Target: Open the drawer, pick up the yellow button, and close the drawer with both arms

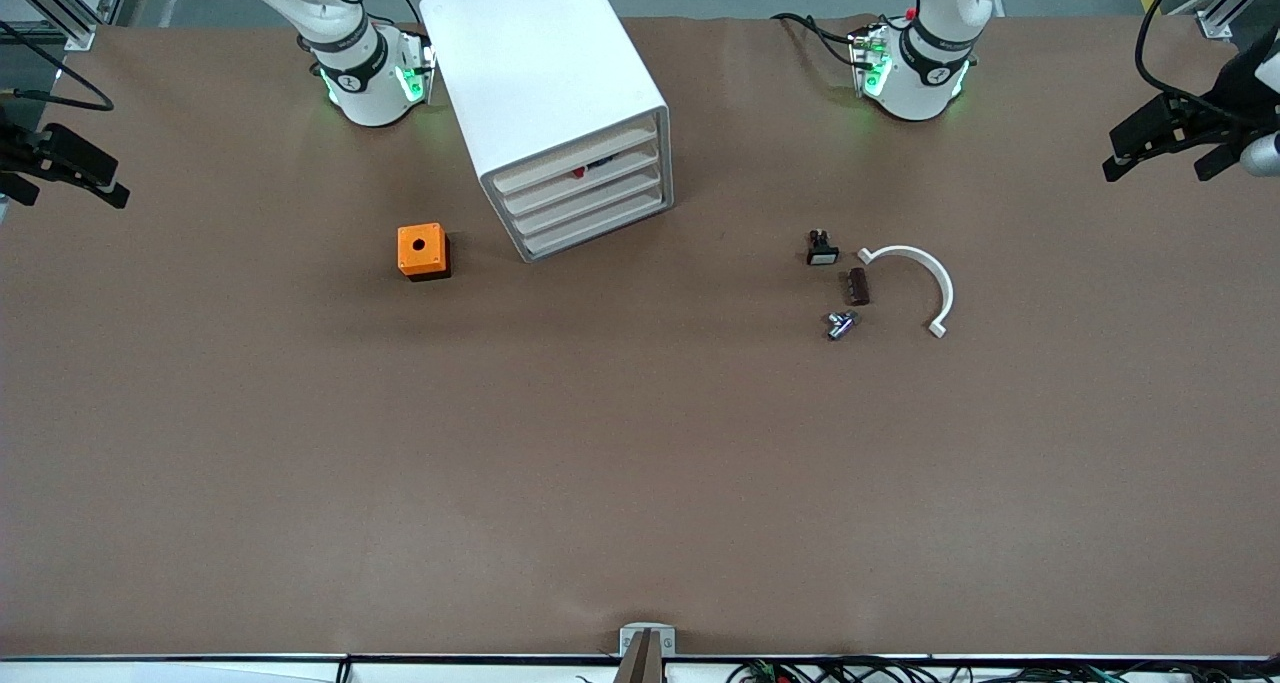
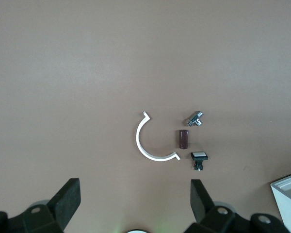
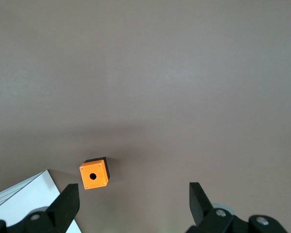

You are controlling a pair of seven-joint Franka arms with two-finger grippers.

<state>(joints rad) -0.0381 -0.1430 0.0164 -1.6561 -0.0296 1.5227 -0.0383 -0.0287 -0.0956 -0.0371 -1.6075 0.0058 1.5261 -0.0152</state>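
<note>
No legible text, label, brand, number or sign on any object in view.

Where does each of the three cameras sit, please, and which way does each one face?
Front view: high across the table, facing both bases; the white cabinet stands toward the right arm's end, and both arms wait raised at the table's ends.
Left wrist view: looks down on the white half-ring, with the left gripper open.
Right wrist view: looks down on the orange cube, with the right gripper open.
Shared: the cabinet's corner shows in both wrist views; front shares all of these.
</note>
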